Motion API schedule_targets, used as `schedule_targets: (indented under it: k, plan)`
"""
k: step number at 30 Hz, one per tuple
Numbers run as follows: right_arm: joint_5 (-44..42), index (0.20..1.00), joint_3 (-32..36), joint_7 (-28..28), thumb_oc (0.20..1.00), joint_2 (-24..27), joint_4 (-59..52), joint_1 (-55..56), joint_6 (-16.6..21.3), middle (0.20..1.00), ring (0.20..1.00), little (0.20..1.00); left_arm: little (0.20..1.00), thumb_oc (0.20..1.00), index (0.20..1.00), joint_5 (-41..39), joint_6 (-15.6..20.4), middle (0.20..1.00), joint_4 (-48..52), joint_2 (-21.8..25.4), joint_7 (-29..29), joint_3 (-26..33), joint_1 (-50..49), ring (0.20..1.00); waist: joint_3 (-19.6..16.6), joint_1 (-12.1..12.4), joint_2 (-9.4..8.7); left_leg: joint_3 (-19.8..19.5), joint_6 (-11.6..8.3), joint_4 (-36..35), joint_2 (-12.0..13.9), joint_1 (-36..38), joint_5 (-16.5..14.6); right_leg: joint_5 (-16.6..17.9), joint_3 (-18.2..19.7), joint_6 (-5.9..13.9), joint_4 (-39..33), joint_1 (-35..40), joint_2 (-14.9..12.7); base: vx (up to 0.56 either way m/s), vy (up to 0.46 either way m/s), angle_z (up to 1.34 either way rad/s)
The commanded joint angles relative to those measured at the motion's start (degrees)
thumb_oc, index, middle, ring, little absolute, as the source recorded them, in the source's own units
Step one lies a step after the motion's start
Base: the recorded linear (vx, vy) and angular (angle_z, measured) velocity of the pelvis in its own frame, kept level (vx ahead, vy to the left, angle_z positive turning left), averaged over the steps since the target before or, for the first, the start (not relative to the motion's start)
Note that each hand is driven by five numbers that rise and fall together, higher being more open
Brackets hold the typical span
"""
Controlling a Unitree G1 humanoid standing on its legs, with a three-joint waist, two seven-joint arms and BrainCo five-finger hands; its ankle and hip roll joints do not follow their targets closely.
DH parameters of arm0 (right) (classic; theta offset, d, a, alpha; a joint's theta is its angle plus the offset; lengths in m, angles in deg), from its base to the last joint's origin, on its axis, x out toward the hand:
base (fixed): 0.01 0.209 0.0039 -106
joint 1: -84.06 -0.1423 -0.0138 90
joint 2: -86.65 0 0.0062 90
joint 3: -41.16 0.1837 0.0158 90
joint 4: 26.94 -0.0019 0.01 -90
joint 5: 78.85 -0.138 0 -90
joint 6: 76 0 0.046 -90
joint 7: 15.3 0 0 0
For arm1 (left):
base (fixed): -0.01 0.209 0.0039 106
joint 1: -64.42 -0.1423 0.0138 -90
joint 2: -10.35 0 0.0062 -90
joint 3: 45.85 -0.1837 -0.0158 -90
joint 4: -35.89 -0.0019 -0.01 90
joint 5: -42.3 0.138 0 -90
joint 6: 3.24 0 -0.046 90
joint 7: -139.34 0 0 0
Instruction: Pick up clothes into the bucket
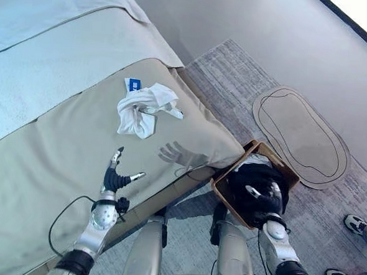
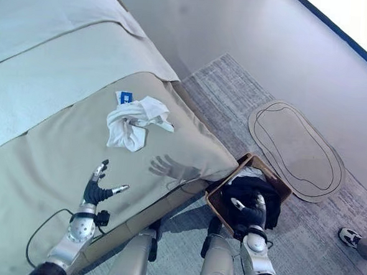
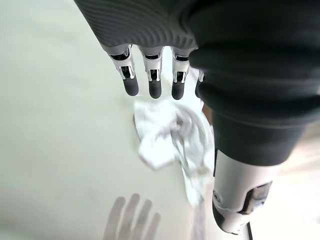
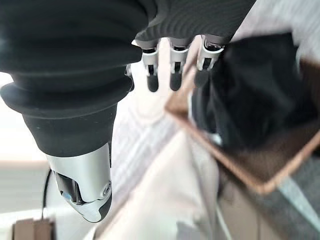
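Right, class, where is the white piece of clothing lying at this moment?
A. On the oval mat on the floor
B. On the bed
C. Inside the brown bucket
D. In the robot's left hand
B. The white piece of clothing lies crumpled on the bed, ahead of the open left hand, which holds nothing; the bucket on the floor holds dark and white clothing.

Silver dark-tipped robot hand (image 1: 116,176)
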Motion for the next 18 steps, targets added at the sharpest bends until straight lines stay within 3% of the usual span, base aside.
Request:
schedule_targets:
  k: [1,7,9,18]
  plan:
    - [0.41,1.000,-1.68,-0.54,1.000,0.94,-2.63,-2.50,3.15,1.000,1.000,1.000,1.000,1.000,1.000,8.58,0.17,1.000,-0.35,3.79,6.53,1.20,6.29,1.000,3.70,-0.05,-2.34,1.83,-0.16,1.59,0.15,-1.45,-0.51,8.28,2.04,2.59,-7.18,2.12,-1.07,-0.03,0.047,-0.12]
    - [1.06,1.000,-3.06,-1.09,1.000,2.18,-4.24,-2.87,3.87,1.000,1.000,1.000,1.000,1.000,1.000,17.54,-4.17,1.000,-5.10,9.19,13.38,0.03,14.62,1.000,5.94,-1.34,-3.26,2.92,-0.33,1.85,0.36,-4.51,0.07,10.00,2.97,2.87,-8.63,-0.96,-0.77,-0.06,0.052,-0.16]
    - [1.31,1.000,-3.37,-1.46,1.000,3.13,-4.57,-2.87,4.58,1.000,1.000,1.000,1.000,1.000,1.000,24.23,-8.40,1.000,-9.86,13.73,17.06,-2.47,20.51,1.000,7.25,-2.31,-3.72,3.35,-0.38,2.45,0.42,-6.59,0.21,10.69,3.71,2.98,-9.09,-2.97,-0.57,-0.06,0.040,-0.20]
    - [1.06,1.000,-3.32,-0.99,1.000,5.15,-5.75,-3.02,5.59,1.000,1.000,1.000,1.000,1.000,1.000,29.39,-13.19,1.000,-13.28,21.20,20.13,-4.89,30.67,1.000,10.45,-4.40,-3.83,3.86,-0.47,4.63,0.40,-11.96,0.12,12.06,4.79,3.31,-8.62,-7.87,-0.75,-0.04,0.025,-0.05]
